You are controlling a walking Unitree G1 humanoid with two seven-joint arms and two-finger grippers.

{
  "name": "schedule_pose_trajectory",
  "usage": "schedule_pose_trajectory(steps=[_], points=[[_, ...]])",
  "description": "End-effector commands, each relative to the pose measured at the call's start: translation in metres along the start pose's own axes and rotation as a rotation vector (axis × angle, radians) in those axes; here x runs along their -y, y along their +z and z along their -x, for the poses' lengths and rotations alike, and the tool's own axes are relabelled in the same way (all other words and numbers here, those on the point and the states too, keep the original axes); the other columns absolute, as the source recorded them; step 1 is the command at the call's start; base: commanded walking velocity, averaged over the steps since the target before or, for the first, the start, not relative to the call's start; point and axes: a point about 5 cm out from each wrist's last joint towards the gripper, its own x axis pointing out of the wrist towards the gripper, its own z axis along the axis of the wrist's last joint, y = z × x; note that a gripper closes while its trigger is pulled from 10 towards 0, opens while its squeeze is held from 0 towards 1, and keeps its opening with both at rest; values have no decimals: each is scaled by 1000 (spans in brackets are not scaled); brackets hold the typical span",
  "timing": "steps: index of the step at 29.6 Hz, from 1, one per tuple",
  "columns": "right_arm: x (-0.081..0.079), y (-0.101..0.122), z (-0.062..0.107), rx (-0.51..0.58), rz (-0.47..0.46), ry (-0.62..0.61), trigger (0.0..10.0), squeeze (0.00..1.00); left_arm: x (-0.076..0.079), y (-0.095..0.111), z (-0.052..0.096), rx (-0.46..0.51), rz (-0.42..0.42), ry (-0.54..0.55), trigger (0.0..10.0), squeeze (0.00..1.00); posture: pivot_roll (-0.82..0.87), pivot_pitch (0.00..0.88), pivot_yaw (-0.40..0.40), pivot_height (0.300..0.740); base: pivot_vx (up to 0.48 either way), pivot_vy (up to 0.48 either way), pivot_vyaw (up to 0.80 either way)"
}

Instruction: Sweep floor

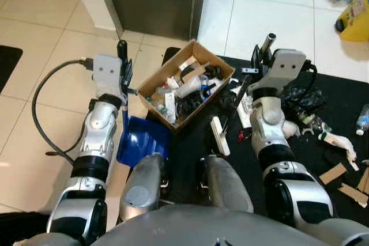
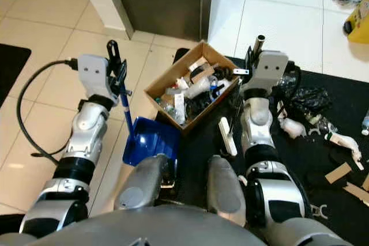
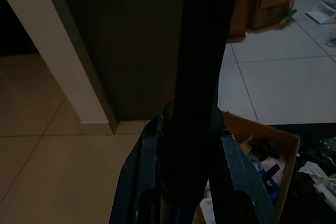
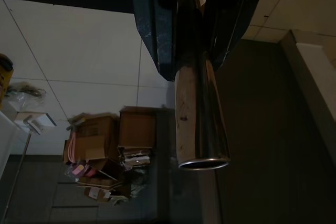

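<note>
Both grippers closed on the sweeping tools, over a littered floor.

I see the blue dustpan [image 2: 151,142] lying on the tile floor [image 2: 46,44] beside my left leg, its blue handle [image 2: 124,108] clamped in my left gripper [image 2: 115,64]. My right gripper [image 1: 262,56] is shut around the broom's metal pole [image 1: 267,42]; its white head [image 1: 219,136] rests on the black mat [image 1: 340,102], near a cardboard box [image 1: 185,84] full of rubbish.

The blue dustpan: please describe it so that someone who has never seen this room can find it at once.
Find the open cardboard box full of rubbish, at the edge of the black mat before the robot. The blue dustpan lies beside it on the pale tiles, on the robot's left; the left gripper holds its handle. Nothing else nearby is a bright blue scoop.
</note>
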Motion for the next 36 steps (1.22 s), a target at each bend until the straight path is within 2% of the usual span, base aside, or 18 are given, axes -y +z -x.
schedule_pose_trajectory(steps=[1,12,30,36], points=[[-2,3,-2,14,6,10,10000,0,5,4,-2,24,39,-3,10000,0,74,0,8,740,-334,0,0],[-2,3,0,12,6,9,10000,0,5,4,-1,24,39,-3,10000,0,73,0,10,740,-309,0,0],[-2,3,0,11,8,7,10000,0,5,4,-1,21,38,-6,10000,0,71,0,11,740,0,0,0],[-2,3,0,8,9,8,10000,0,5,4,-2,18,41,-8,10000,0,69,0,11,740,-274,0,0]])
